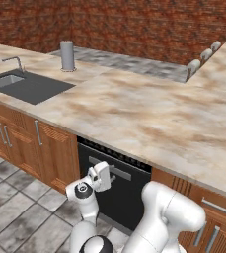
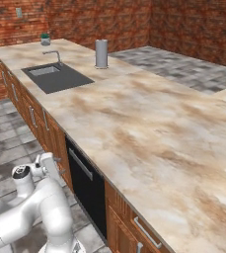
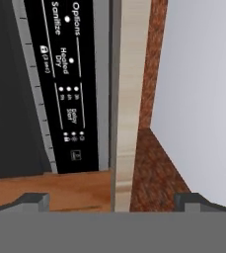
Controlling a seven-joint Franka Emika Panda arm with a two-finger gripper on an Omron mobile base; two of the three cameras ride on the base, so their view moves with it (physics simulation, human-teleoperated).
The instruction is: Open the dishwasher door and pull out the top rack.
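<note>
The dishwasher door (image 1: 127, 197) is a flat black panel under the marble counter, standing shut between brown wooden cabinets. Its grey bar handle (image 1: 118, 171) runs below the dark control strip (image 1: 115, 153). My gripper (image 1: 107, 177) hovers just in front of the handle's left end, open, nothing between its fingers. From the right base the door (image 2: 87, 190) and handle (image 2: 80, 164) appear edge-on, with the gripper (image 2: 55, 165) a short way to their left. In the rolled hand view the control strip (image 3: 67, 84) with white lettering lies close ahead of the gripper (image 3: 112, 202). The top rack is hidden behind the door.
Wooden cabinet doors (image 1: 55, 153) flank the dishwasher. A grey sink (image 1: 28, 85) with a faucet (image 1: 16, 62) and a grey cylinder (image 1: 67, 55) sit on the counter (image 1: 149, 113) at the left. The floor (image 1: 20, 207) is grey tile.
</note>
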